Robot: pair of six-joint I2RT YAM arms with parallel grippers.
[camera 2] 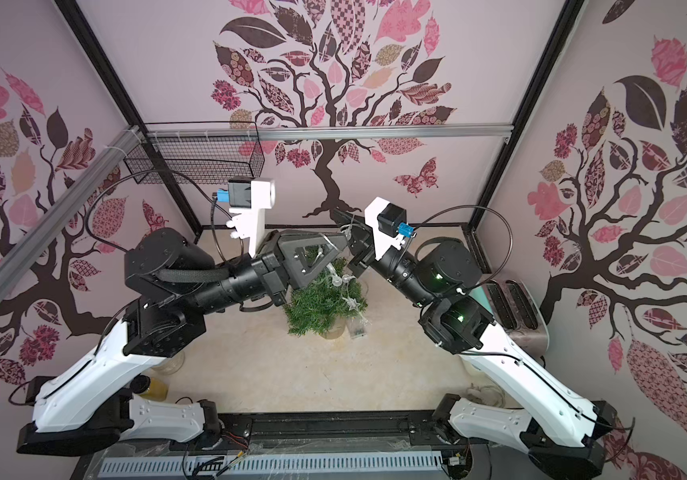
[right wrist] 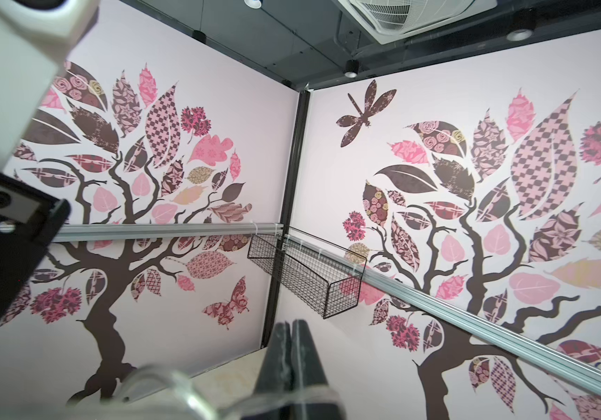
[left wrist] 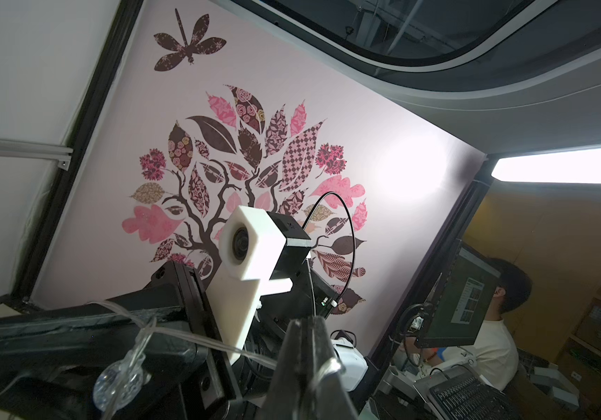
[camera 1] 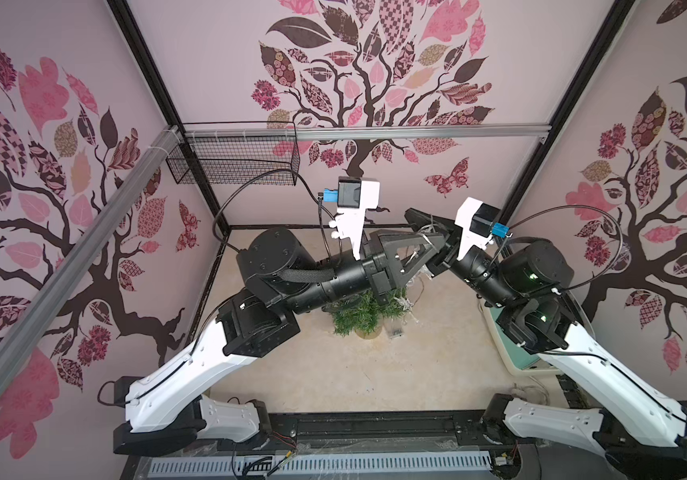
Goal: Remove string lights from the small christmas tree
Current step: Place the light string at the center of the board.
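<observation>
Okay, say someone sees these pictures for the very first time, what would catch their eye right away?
Probably the left gripper and right gripper, raised tip to tip above the small christmas tree standing mid-table. Both are shut, with the string lights lying across their fingers. After that, the big brown-and-pink tree stickers spread over the walls.

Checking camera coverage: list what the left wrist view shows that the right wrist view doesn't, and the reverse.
Left wrist only: the right arm's camera, a person at a monitor, a keyboard. Right wrist only: the wire basket, a ceiling vent. Both: shut jaws, left gripper and right gripper, string lights across each; tree stickers.
</observation>
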